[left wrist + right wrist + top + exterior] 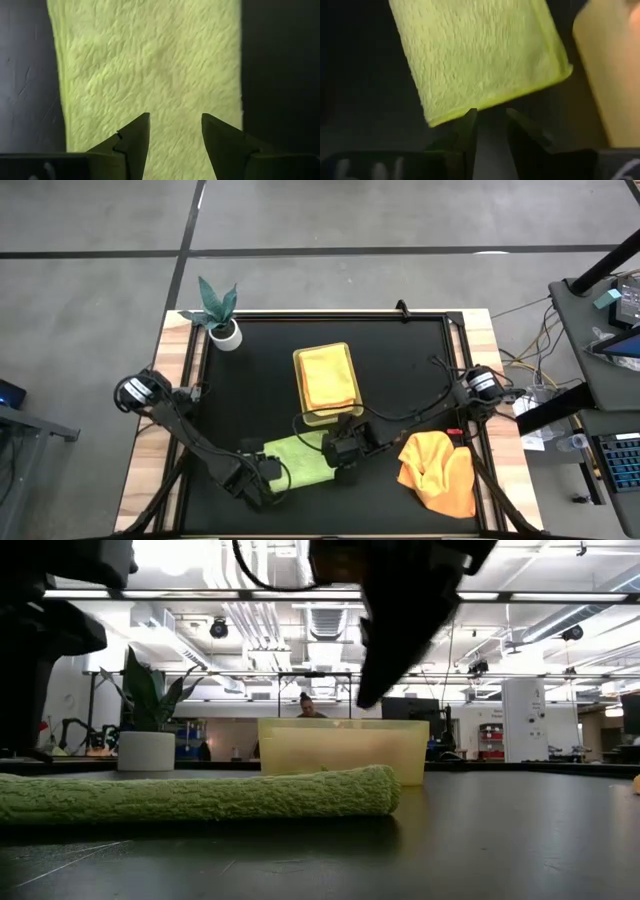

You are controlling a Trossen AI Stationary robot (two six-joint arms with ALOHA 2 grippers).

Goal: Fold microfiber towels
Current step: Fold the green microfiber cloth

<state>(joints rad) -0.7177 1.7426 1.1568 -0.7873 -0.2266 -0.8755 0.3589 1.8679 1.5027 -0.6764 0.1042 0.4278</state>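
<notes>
Hidden: green towel [298, 459], lower centre, ends covered by both arms.
Tray [325, 380]: centre, folded yellow towel [327, 375] inside.
Left pincer [175, 131]: open, above green towel.
Right pincer [491, 122]: slightly parted, empty, at towel edge.

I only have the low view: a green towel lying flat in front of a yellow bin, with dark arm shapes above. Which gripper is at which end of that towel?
Observer: From above, the left gripper is at the green towel's left end, and the right gripper at its right end.
Operator: Is either one pinching it?
Observer: No. The left wrist view shows the left fingers apart above the flat cloth; the right wrist view shows the right fingers apart just off its edge.
Operator: Anything in the bin?
Observer: A folded yellow towel lies in the tray.
Operator: More towels waiting?
Observer: An orange towel lies crumpled near the table's right edge.
</notes>
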